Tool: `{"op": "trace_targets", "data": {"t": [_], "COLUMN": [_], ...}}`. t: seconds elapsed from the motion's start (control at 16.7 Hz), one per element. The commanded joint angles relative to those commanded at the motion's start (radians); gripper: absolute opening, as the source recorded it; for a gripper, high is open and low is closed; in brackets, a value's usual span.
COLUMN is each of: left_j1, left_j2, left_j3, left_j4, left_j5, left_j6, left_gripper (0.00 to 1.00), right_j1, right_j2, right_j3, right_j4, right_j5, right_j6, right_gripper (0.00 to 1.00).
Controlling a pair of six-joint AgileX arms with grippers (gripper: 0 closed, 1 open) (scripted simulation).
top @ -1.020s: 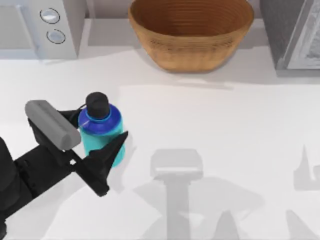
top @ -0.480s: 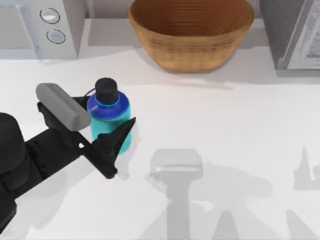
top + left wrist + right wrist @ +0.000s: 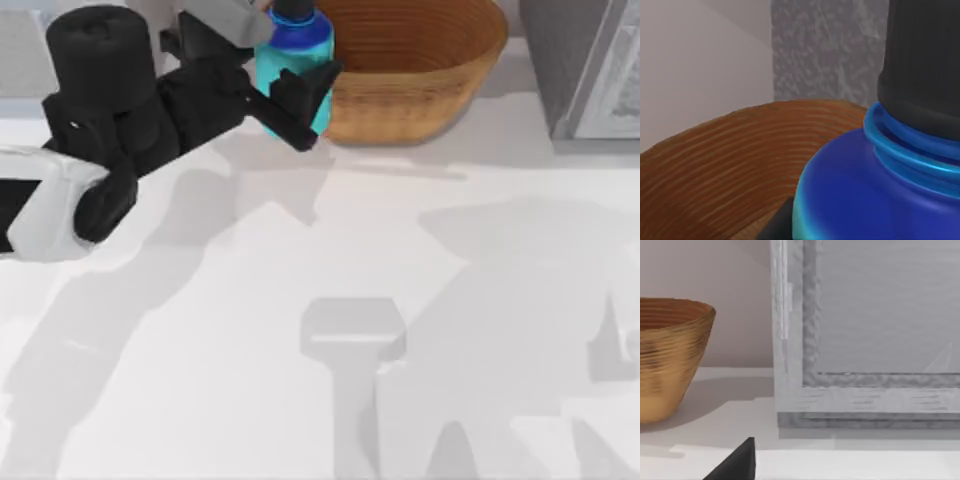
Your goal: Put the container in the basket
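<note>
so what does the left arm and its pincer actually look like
The left arm is mostly matte black, built from chunky rounded cylinders, with a white shell segment nearest the top view's left edge. A light grey rounded block sits on the wrist. The left pincer has two black, wedge-shaped fingers tapering to points. No cables or markings show.

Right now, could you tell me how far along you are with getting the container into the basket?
The pick-up looks done: my left gripper is shut on the container and holds it off the table at the basket's left rim. In hand is the carry over the rim; the wrist view shows the bottle beside the woven wall. Left to do: move it over the bowl, lower it and release.
</note>
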Motion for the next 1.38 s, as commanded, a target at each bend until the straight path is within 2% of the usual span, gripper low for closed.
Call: {"op": "trace_targets", "data": {"t": [0.3, 0.54, 0.72, 1.14, 1.38], "left_j1": [-0.006, -0.005, -0.003, -0.002, -0.02], "left_j2": [0.227, 0.346, 0.389, 0.406, 0.534], "left_j3": [0.48, 0.744, 0.835, 0.857, 0.988], "left_j4": [-0.205, -0.34, -0.397, -0.403, -0.414], "left_j5": [-0.002, -0.008, -0.012, -0.018, -0.036], "left_j6": [-0.005, -0.008, -0.009, -0.009, -0.013], "left_gripper": [0.0, 0.0, 0.0, 0.0, 0.0], "right_j1": [0.0, 0.0, 0.0, 0.0, 0.0], "right_j2": [0.0, 0.0, 0.0, 0.0, 0.0], "right_j3": [0.0, 0.0, 0.0, 0.0, 0.0], "right_j4": [0.0, 0.0, 0.0, 0.0, 0.0], "right_j5": [0.0, 0.0, 0.0, 0.0, 0.0], "right_j6": [0.0, 0.0, 0.0, 0.0, 0.0], "right_gripper": [1.0, 1.0, 1.0, 1.0, 1.0]}}
